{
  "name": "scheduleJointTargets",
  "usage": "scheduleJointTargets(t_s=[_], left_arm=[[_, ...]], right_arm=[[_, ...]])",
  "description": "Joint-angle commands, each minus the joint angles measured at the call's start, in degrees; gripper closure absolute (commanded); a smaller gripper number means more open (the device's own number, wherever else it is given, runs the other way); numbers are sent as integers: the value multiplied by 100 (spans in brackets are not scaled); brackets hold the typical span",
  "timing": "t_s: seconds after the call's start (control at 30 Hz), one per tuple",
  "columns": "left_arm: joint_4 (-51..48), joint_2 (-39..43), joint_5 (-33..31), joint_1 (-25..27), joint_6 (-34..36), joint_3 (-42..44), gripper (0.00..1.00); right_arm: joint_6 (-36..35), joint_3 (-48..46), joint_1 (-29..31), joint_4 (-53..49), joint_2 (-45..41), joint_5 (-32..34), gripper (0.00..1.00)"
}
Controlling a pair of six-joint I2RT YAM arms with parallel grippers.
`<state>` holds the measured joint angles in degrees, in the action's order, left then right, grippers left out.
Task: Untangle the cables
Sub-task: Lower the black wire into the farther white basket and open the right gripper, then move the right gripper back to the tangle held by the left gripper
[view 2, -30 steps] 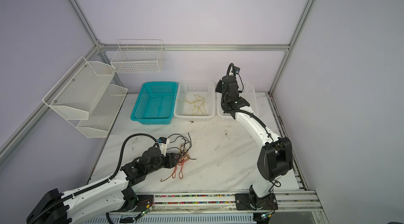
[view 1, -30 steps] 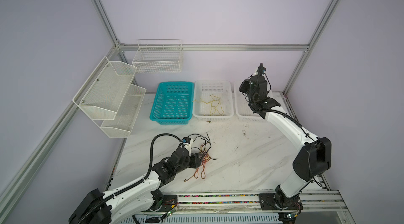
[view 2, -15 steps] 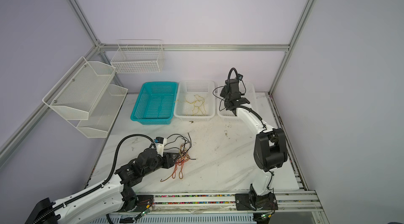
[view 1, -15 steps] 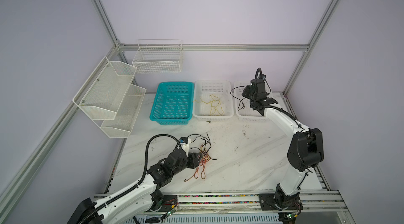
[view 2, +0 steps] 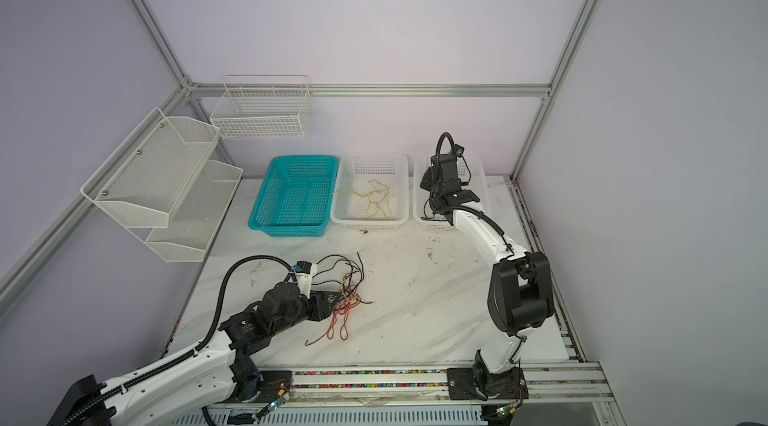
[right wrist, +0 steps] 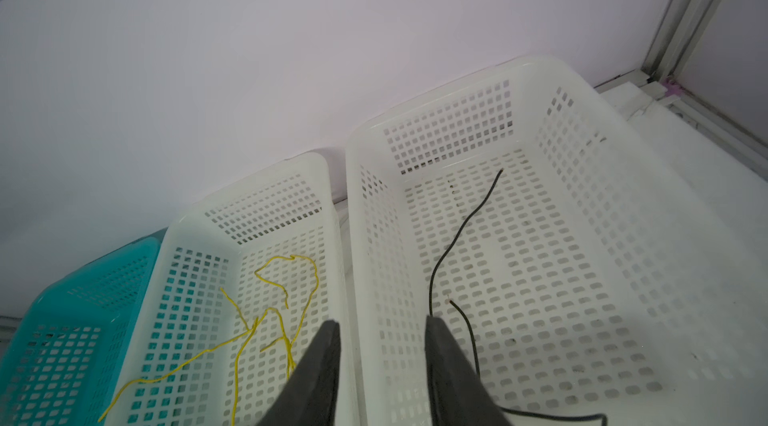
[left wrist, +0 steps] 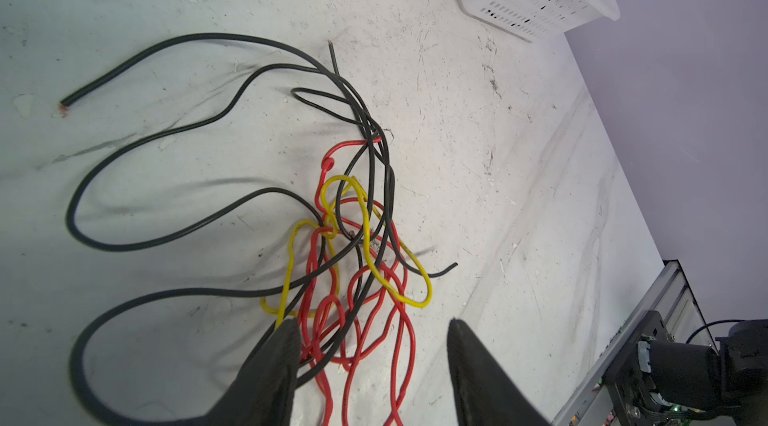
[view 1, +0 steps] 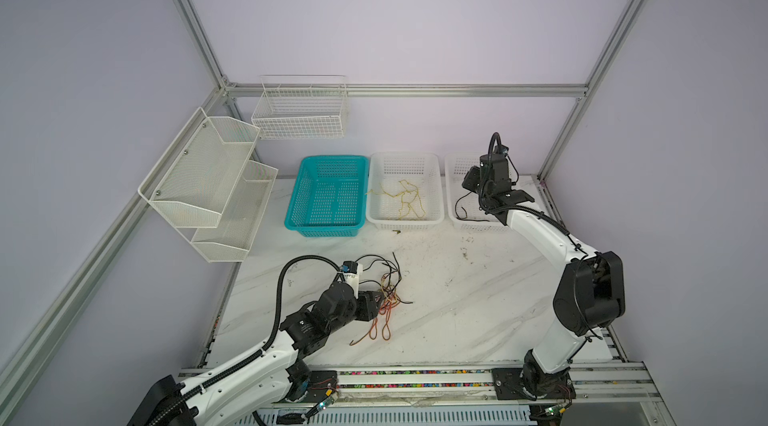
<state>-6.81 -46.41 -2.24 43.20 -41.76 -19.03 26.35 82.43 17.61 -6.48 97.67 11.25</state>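
in both top views the left gripper [view 1: 377,305] is dark and hard to tell from its arm. the left wrist view shows its fingers apart, with red and black loops running between them, not pinched. one yellow end slips out of sight under a finger. the cables [left wrist: 366,220] are thin, smooth and bendy. they lie in a messy bunch on the scuffed white surface [left wrist: 498,153], right at the gripper's tips at its 3 o'clock, with black ends fanning toward 12 o'clock. along the far edge stand three holey plastic baskets. a teal basket [view 1: 326,162] is at 11 o'clock. a middle white basket [view 1: 405,155] holds a crinkly yellow cable [right wrist: 286,256]. a right white basket [right wrist: 453,141] is at 1 o'clock. the right gripper [right wrist: 381,322] hangs above that one's left side, fingers apart, pinching nothing. a black cable [right wrist: 444,249] lies inside, partly hidden behind a finger.
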Motion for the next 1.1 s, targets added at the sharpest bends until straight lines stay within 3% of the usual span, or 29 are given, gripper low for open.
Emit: scheduleJointTargets(t_s=[0.0, 0.2, 0.53, 0.73, 1.07], left_arm=[[114, 83, -65, -1, 110, 28, 42], [57, 193, -123, -1, 91, 63, 41], [-558, 797, -434, -13, -89, 160, 35], [-925, 903, -651, -18, -451, 344, 35], [-989, 1035, -734, -13, -973, 718, 37]], right_arm=[[-3, -271, -16, -64, -541, -538, 62], [-204, -1125, 442, -20, -1288, -983, 59], [-107, -2665, 2393, 380, -1654, -2134, 56], [36, -2695, 3009, 785, -931, -2242, 56], [230, -2299, 3362, 1019, 211, -2252, 57]])
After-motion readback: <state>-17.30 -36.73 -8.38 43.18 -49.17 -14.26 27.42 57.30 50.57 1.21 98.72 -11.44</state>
